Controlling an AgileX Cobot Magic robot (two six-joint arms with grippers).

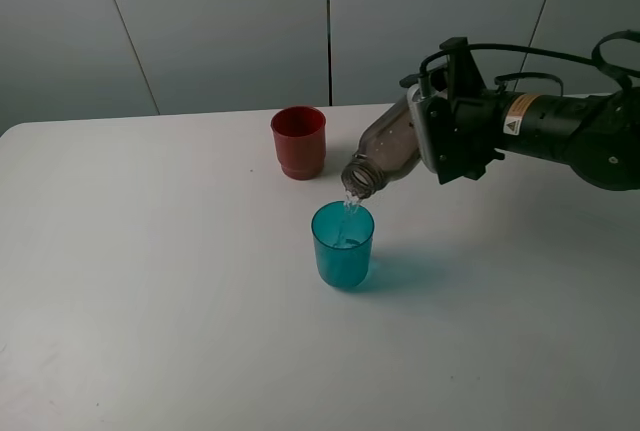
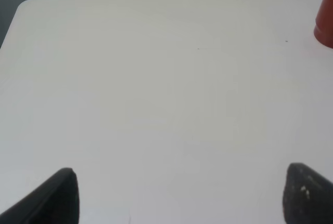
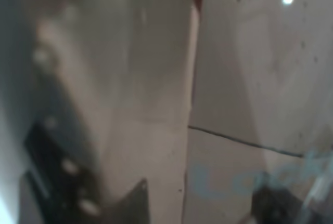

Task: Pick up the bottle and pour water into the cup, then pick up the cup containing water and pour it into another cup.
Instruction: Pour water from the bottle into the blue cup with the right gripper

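Pouring into the teal cup (image 1: 342,244)
Right gripper (image 1: 432,146) clamps the tilted bottle (image 1: 385,151), its mouth just above the teal cup; sideways drift could spill water (image 1: 350,205).

- The bottle (image 1: 385,156) is smoky grey-brown translucent plastic, smooth and faintly glossy, with a ridged threaded neck.
- The teal cup (image 1: 342,246) is translucent plastic with smooth sides and a light sheen.
- The red cup (image 1: 298,141) is opaque plastic, smooth, with a dull satin finish.
- The tabletop (image 1: 150,281) is white, smooth and nearly matt.
- The right end effector (image 1: 432,139) has a matt black housing; whether plastic or metal cannot be told.
- The left end effector (image 2: 179,198) has matt black, slightly grainy fingers (image 2: 54,198).
- The wall panels (image 1: 230,21) are flat matt grey.
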